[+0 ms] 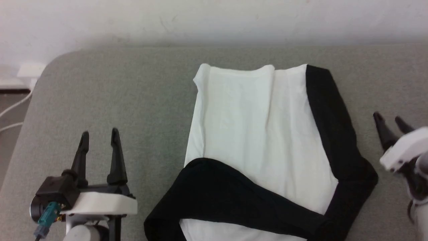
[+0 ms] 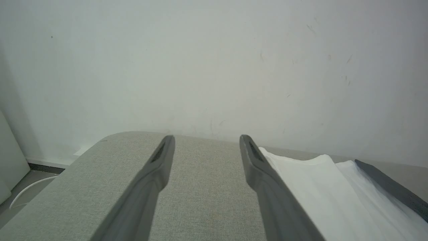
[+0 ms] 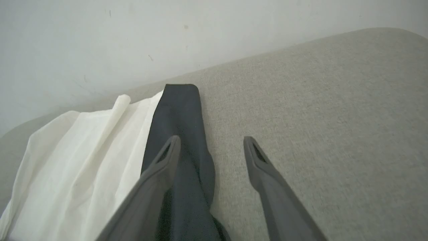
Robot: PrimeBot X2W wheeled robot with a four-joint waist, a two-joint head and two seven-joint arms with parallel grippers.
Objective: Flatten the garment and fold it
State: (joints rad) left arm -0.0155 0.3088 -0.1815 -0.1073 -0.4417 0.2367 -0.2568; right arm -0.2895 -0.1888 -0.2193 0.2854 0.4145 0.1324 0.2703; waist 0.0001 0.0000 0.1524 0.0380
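The garment (image 1: 260,134) lies flat on the grey padded surface (image 1: 133,93), its white body lengthwise. One black sleeve (image 1: 331,124) runs down its right side and the other black sleeve (image 1: 227,194) is folded across its near end. My left gripper (image 1: 99,135) stands open well to the left of the garment, empty. In the left wrist view the left gripper (image 2: 206,139) points over bare surface with the garment (image 2: 321,194) to its right. My right gripper (image 1: 388,118) is open just right of the garment. In the right wrist view the right gripper (image 3: 211,140) hovers over the black sleeve's (image 3: 180,110) edge, empty.
A white wall (image 1: 214,20) runs along the far edge of the padded surface. White cables (image 1: 13,110) and a white socket block (image 1: 30,71) lie on the floor beyond the rounded far-left corner. Bare surface stretches on both sides of the garment.
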